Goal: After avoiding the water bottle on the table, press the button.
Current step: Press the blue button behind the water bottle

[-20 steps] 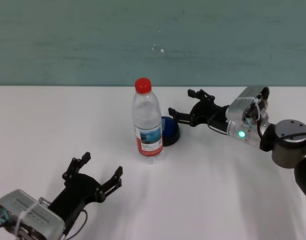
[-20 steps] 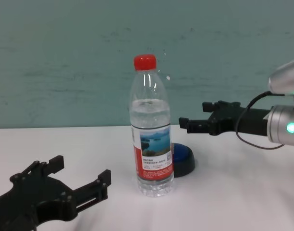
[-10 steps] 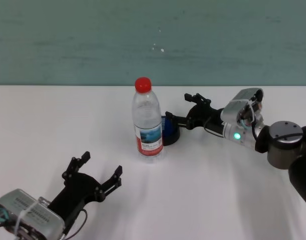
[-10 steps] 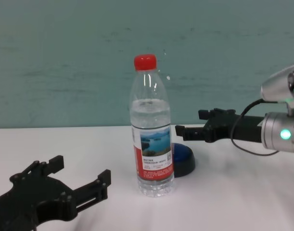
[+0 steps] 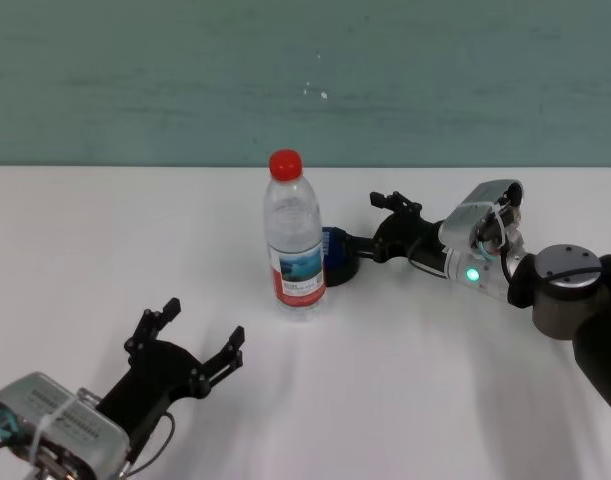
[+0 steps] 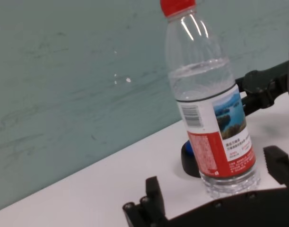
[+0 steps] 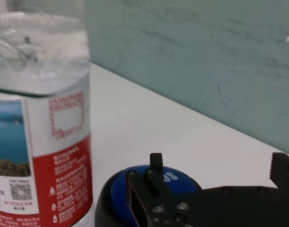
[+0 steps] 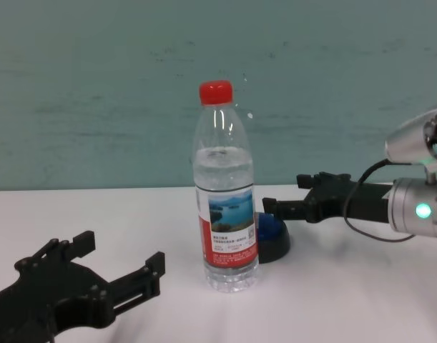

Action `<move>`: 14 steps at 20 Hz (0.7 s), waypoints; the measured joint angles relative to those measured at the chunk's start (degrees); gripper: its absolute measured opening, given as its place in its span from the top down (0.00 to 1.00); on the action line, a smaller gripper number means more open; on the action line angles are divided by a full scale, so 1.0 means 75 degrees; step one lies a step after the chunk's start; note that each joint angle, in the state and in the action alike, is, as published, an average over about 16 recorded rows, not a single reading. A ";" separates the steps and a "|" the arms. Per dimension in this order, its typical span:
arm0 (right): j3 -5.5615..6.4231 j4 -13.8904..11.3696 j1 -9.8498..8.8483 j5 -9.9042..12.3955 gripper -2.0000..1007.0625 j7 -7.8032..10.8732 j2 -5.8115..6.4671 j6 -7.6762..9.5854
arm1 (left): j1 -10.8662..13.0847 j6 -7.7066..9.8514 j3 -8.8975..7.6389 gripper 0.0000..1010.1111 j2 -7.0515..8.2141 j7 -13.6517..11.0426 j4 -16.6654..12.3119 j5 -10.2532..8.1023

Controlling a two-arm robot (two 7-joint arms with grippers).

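Fingers spread, the right gripper [image 5: 370, 232] reaches in from the desk's right edge, one tip on the blue button [image 5: 337, 261] just behind the upright bottle [image 5: 293, 245] mid-desk [image 5: 465, 380]. Near the front-left corner, the left gripper [image 5: 190, 345] rests spread.

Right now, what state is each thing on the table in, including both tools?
water bottle: upright, capped, partly filled, untouched.
button: behind the bottle, right tool's fingertip over its dome; cannot tell whether pressed.
right tool: open, low at the button.
left tool: open, parked near the table's front edge.
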 joint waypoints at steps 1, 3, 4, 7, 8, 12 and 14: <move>0.0004 0.0048 0.0011 -0.0016 0.00 0.0002 -0.0013 -0.0014 | 0.0000 0.0000 0.0000 0.01 0.0000 0.0000 0.0000 0.0000; 0.0013 0.0157 0.0038 -0.0050 0.00 0.0005 -0.0041 -0.0046 | 0.0000 0.0000 0.0000 0.01 0.0000 0.0000 0.0000 0.0000; 0.0017 0.0217 0.0054 -0.0069 0.00 0.0007 -0.0057 -0.0063 | 0.0000 0.0000 0.0000 0.01 0.0000 0.0000 0.0000 0.0000; 0.0031 0.0382 0.0097 -0.0124 0.00 0.0011 -0.0103 -0.0112 | 0.0000 0.0000 0.0000 0.01 0.0000 0.0000 0.0000 0.0000; 0.0036 0.0435 0.0111 -0.0143 0.00 0.0013 -0.0118 -0.0128 | 0.0000 0.0000 0.0000 0.01 0.0000 0.0000 0.0000 0.0000; 0.0058 0.0600 0.0153 -0.0215 0.00 0.0022 -0.0166 -0.0179 | 0.0000 0.0000 0.0000 0.01 0.0000 0.0000 0.0000 0.0000; 0.0074 0.0631 0.0157 -0.0245 0.00 0.0023 -0.0179 -0.0191 | 0.0000 0.0000 0.0000 0.01 0.0000 0.0000 0.0000 0.0000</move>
